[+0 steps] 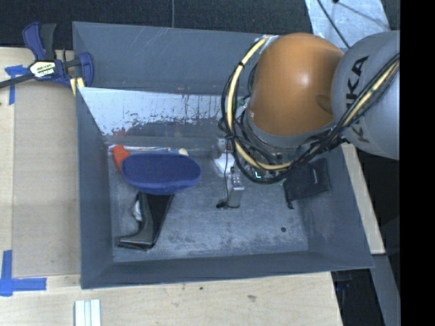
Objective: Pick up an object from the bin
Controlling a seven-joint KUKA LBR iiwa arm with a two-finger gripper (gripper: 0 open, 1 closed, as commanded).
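Blue oval dish-like thing (161,171): lies on the bin (95,202) floor in the left half, toward the back wall, its long axis running left to right. It is the thing nearest the pincer (232,194), yet clearly apart from it.

Pincer: low over bare floor near the middle of the bin, just right of the blue oval thing. Nothing is seen in its hold; whether it is open or closed cannot be told.

Small orange piece (119,155): touching the blue oval's back-left end.

Black angled thing (151,221): in the front-left corner, its upper end just under the blue oval's front edge. A small whitish scrap (138,210) lies against its left side.

Black flat rectangular thing (309,182): on the right side of the floor, tilted, partly under the arm.

Arm: enters from the right. Its orange cover (296,83) and looped cables (236,107) hang above the back-right part of the bin.
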